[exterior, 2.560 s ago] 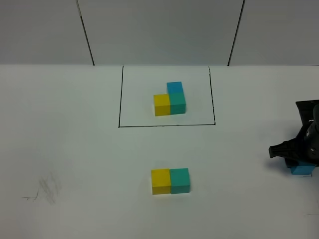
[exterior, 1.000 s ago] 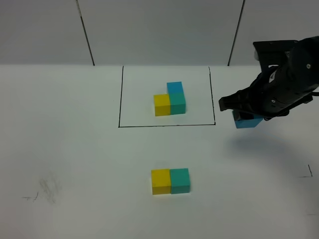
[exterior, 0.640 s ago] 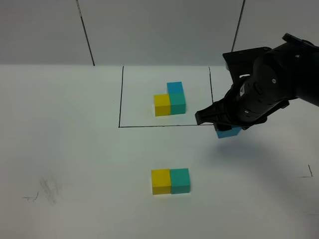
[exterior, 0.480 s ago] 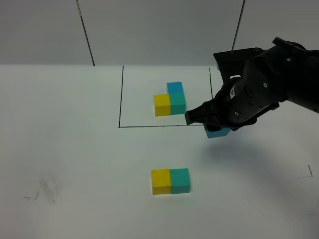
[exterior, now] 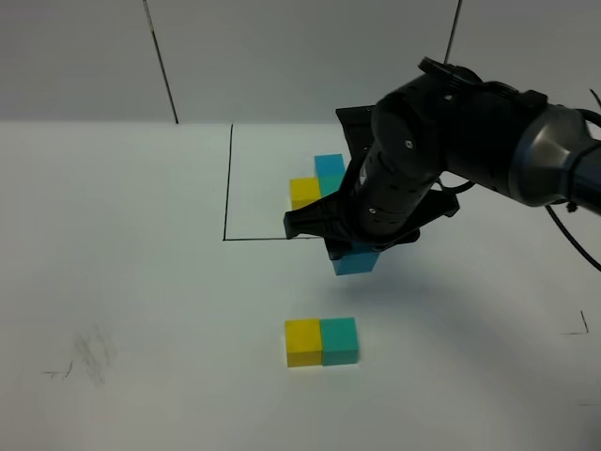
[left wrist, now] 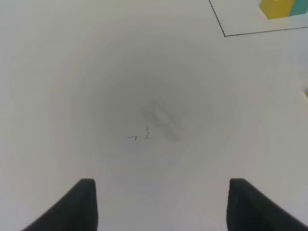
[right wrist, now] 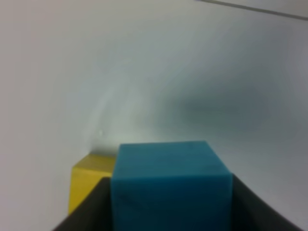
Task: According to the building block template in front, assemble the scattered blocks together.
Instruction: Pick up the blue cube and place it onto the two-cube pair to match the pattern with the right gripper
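Exterior high: my right tool grips the sky-blue cube above the counter.
It hangs between the framed template and the touching yellow cube and teal cube; my left tool stands open.

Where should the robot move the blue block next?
Probably ease it down toward the teal-green cube: the right pincer holds the sky-blue cube in the air, short of it and the yellow cube, and the template shows blue touching teal-green.
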`<state>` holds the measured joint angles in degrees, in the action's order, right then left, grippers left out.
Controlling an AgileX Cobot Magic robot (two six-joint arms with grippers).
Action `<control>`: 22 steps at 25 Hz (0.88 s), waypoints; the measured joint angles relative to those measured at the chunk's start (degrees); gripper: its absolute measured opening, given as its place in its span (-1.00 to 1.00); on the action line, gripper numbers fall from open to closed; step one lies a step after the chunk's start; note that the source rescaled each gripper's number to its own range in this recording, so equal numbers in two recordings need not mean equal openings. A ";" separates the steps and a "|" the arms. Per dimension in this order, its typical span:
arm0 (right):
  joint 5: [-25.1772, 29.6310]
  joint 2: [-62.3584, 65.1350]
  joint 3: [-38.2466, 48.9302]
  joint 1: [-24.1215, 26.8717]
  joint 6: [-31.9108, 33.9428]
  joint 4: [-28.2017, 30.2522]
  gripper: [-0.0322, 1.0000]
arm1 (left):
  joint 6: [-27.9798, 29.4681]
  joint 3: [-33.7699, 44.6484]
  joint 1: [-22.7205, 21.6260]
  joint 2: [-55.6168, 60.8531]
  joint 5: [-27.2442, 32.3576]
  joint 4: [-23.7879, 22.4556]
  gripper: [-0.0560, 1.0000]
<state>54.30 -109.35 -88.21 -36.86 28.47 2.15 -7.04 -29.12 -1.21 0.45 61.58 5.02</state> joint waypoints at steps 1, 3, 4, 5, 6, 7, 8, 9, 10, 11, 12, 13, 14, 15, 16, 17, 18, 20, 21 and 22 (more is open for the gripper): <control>1.44 -0.76 -1.37 -0.18 2.05 0.05 -0.48 | -0.08 0.00 0.00 0.00 0.00 0.00 -0.35; 3.05 -1.57 -2.86 -0.38 7.05 0.05 -0.48 | -0.14 0.00 0.00 0.00 0.00 0.00 -0.35; 3.32 -1.82 -3.25 -0.38 9.07 0.11 -0.48 | -0.14 0.00 0.00 0.00 0.00 0.00 -0.35; 3.27 -1.94 -3.31 -0.48 10.35 0.30 -0.48 | -0.14 0.00 0.00 0.00 0.00 0.00 -0.35; 3.19 -2.01 -3.31 -0.62 11.32 0.83 -0.48 | -0.14 0.00 0.00 0.00 0.00 0.00 -0.35; 2.87 -2.08 -3.31 -0.99 11.91 2.01 -0.48 | -0.14 0.00 0.00 0.00 0.00 0.00 -0.35; 2.34 -2.21 -3.31 -1.54 12.50 3.84 -0.48 | -0.14 0.00 0.00 0.00 0.00 0.00 -0.35; 1.77 -2.36 -3.32 -2.27 13.46 5.60 -0.48 | -0.14 0.00 0.00 0.00 0.00 0.00 -0.35; 1.52 -2.64 -3.53 -2.92 14.97 7.52 -0.48 | -0.14 0.00 0.00 0.00 0.00 0.00 -0.35; 1.37 -2.93 -3.64 -3.73 16.68 9.00 -0.48 | -0.08 0.00 0.00 0.00 0.00 0.00 -0.35; 1.17 -3.28 -3.70 -4.39 18.12 10.19 -0.48 | -0.08 0.00 0.00 0.00 0.00 0.00 -0.35; 1.17 -3.63 -3.70 -4.79 19.54 10.66 -0.48 | -0.08 0.00 0.00 0.00 0.00 0.00 -0.35; 1.16 -3.81 -3.70 -5.09 20.61 10.94 -0.48 | -0.08 0.00 0.00 0.00 0.00 0.00 -0.35; 1.11 -4.04 -3.70 -5.10 21.26 10.94 -0.48 | -0.08 0.00 0.00 0.00 0.00 0.00 -0.35; 1.31 -4.28 -3.70 -5.10 21.92 10.99 -0.48 | -0.08 0.00 0.00 0.00 0.00 0.00 -0.35; 1.53 -4.40 -3.70 -5.10 22.48 10.99 -0.48 | -0.08 0.00 0.00 0.00 0.00 0.00 -0.35; 1.98 -4.53 -3.70 -5.05 22.70 11.05 -0.48 | -0.08 0.00 0.00 0.00 0.00 0.00 -0.35; 2.26 -5.06 -3.70 -5.05 23.06 11.11 -0.48 | -0.08 0.00 0.00 0.00 0.00 0.00 -0.35; 2.26 -5.42 -3.70 -5.05 23.25 11.11 -0.48 | -0.08 0.00 0.00 0.00 0.00 0.00 -0.35; 2.26 -5.92 -3.70 -5.05 23.50 11.17 -0.48 | -0.08 0.00 0.00 0.00 0.00 0.00 -0.35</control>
<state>56.56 -115.27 -91.91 -41.91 51.97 13.32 -7.13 -29.12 -1.21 0.45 61.58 5.02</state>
